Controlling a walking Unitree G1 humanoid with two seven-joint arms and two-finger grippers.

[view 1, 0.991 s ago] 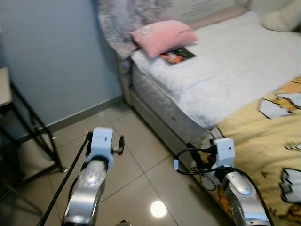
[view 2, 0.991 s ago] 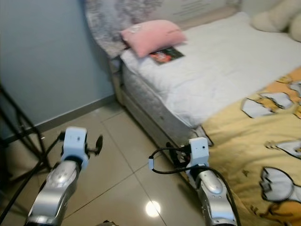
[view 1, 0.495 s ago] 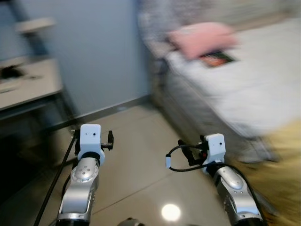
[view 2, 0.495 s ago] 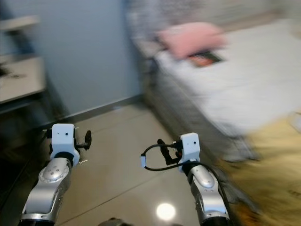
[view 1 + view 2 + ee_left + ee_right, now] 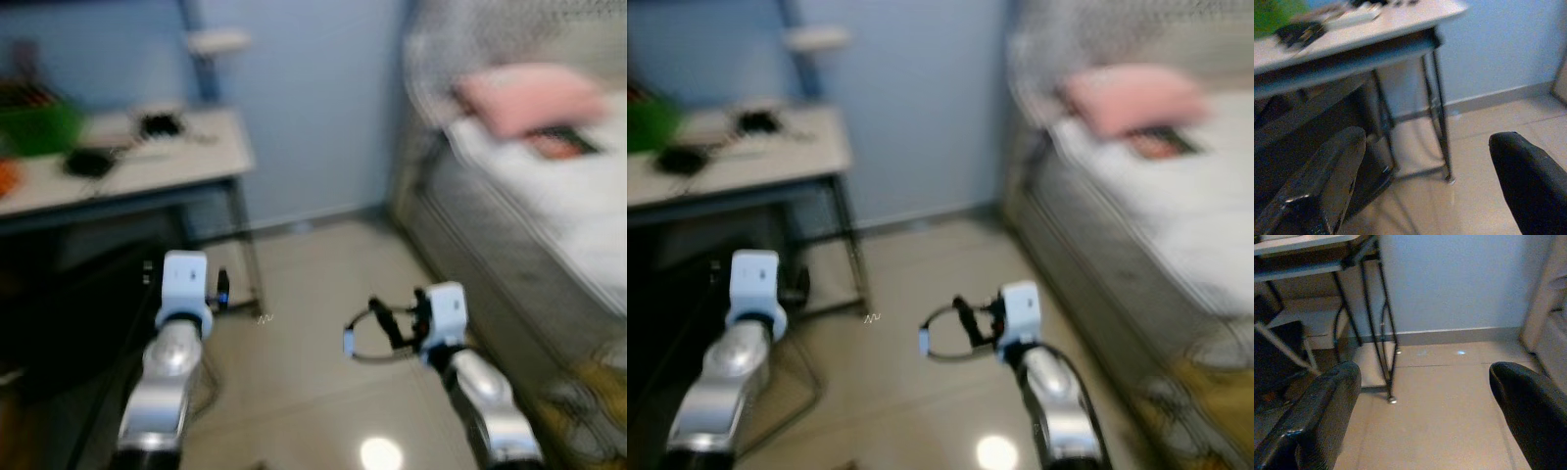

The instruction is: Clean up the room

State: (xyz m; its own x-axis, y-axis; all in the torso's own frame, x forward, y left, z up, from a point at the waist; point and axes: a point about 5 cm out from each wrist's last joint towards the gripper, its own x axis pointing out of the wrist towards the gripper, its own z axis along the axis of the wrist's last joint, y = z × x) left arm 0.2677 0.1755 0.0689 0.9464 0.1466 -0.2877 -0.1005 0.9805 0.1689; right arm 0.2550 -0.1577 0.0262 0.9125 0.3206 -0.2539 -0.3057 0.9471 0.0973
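Both views from the head are blurred. My left arm [image 5: 176, 343] and right arm [image 5: 460, 352] are held out low over the tiled floor [image 5: 313, 284]. In the wrist views my left gripper [image 5: 1425, 147] and right gripper [image 5: 1425, 377] are open, with nothing between the fingers. A pale desk [image 5: 196, 162] at the left carries a green object [image 5: 39, 127] and small dark items [image 5: 88, 162]. On the bed [image 5: 578, 206] at the right lie a pink pillow [image 5: 529, 98] and a flat printed item [image 5: 558, 145].
The desk stands on thin black metal legs [image 5: 1383, 333] close ahead of both grippers, against a blue wall [image 5: 313, 108]. Dark clutter [image 5: 1312, 127] sits under the desk. A yellow patterned blanket [image 5: 588, 401] hangs off the bed at the lower right.
The camera has swung to the left: the desk has come into view and the bed has slid to the right edge. Both arms have moved a little.
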